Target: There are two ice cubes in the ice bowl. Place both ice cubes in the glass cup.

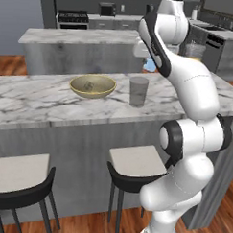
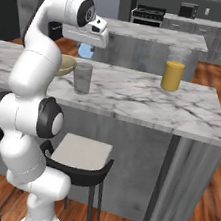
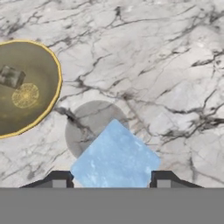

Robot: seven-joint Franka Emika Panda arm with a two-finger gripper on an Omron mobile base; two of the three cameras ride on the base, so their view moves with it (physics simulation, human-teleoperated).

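One ice cube (image 3: 114,157) (gripped), above glass cup (image 3: 94,127)

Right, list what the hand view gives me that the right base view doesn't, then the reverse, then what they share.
Hand view: a look down into the ice bowl, where the other ice cube lies, and the gripper tips pinching the gripped ice cube above the glass cup's open mouth.
Right base view: the glass of orange juice further along the counter, a stool below it, and the arm.
Shared: the marble counter, bowl, cup and gripped cube.
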